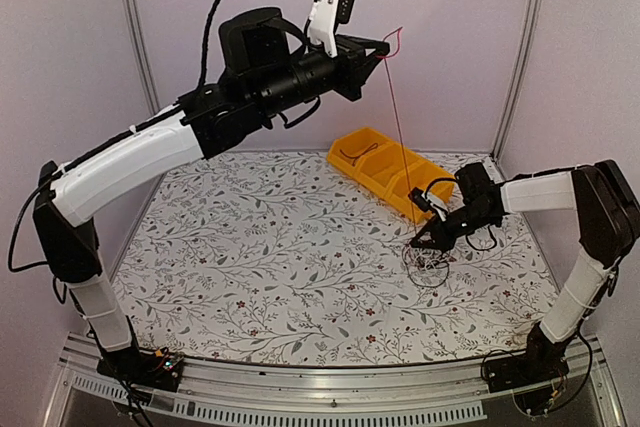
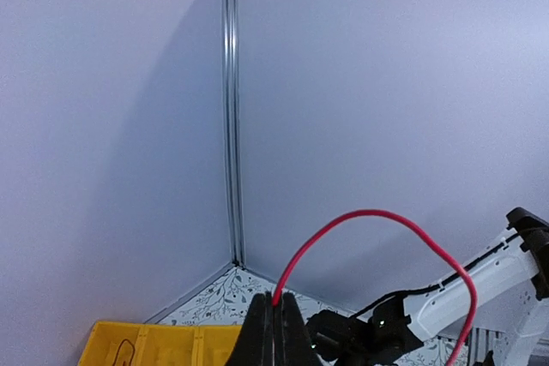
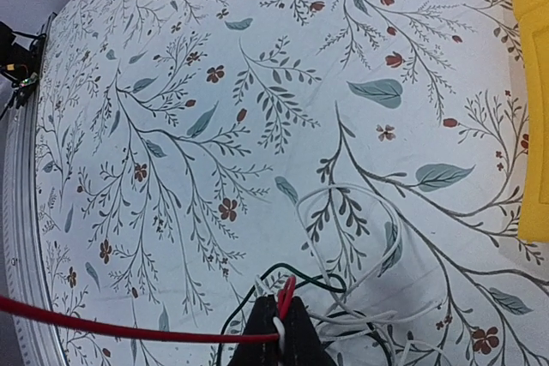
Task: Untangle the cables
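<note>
High up, the left tool (image 1: 383, 47) was clenched on the red cable (image 1: 396, 127). The right tool (image 1: 422, 243) pinched the cables (image 1: 428, 267) on the worktop (image 1: 260, 247). The pull-out step looked underway, and next it called for more lift.

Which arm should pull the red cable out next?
Probably left: left jaws grip the red cable high and taut, while right jaws pinch the bundle down on the table.

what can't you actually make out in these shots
Top view: how strands cross in the cable bundle, too small.
Right wrist view: most of the bundle, cut off by the bottom edge; the right fingers hide which strands they pinch.
Left wrist view: the red cable leaves the bottom edge.
Top view: the yellow bin's contents, too small.
</note>
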